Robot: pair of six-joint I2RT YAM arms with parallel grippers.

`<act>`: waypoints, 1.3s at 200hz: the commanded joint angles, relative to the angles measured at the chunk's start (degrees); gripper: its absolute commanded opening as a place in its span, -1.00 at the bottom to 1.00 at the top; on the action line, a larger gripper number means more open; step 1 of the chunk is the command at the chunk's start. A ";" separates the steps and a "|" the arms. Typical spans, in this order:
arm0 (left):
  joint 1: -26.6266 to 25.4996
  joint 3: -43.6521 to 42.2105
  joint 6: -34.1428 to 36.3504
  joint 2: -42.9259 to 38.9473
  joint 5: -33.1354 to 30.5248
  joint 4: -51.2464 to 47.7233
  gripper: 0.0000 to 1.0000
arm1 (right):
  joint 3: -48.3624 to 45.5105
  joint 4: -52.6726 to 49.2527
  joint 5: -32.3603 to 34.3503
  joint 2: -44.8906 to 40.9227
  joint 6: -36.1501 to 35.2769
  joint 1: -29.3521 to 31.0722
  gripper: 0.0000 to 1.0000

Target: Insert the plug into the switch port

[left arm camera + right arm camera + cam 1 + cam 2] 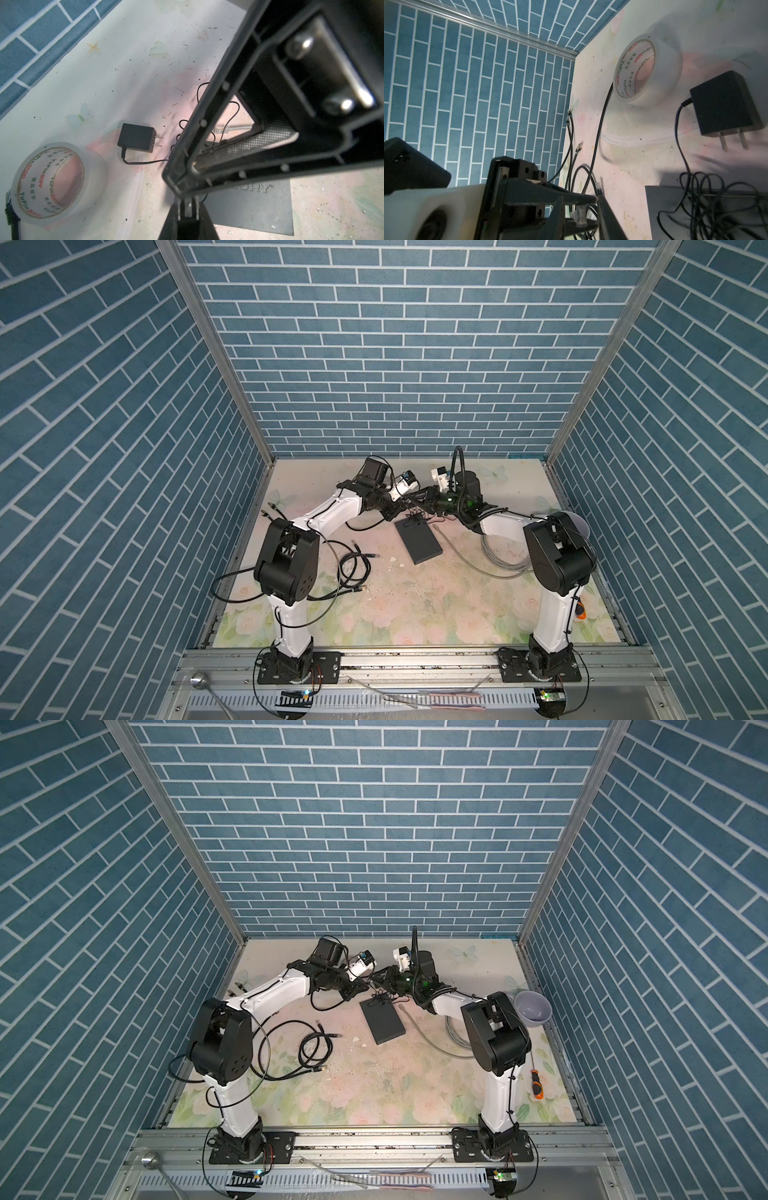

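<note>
The switch (419, 542) (383, 1022) is a flat black box lying on the table. Both grippers meet just above its far end. My left gripper (404, 503) (188, 204) is shut on a clear plug (188, 207). My right gripper (420, 499) (581, 204) is open, with a finger on each side of that plug (580, 216) and a small gap to both. One right finger (245, 145) fills much of the left wrist view. The switch's grey top (259, 207) (664, 207) lies below both. Its ports do not show.
A black power adapter (136, 138) (726, 104) lies beyond the switch, its thin cord (415, 517) bundled on the switch's far end. A tape roll (52, 178) stands nearby. A grey cable (498, 560), black cables (353, 568), a bowl (533, 1006) and a screwdriver (537, 1085) lie around.
</note>
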 commanded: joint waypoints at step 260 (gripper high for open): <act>1.26 -0.72 0.12 -1.72 1.96 1.14 -0.58 | 0.76 2.36 -1.38 0.91 2.15 0.50 -0.91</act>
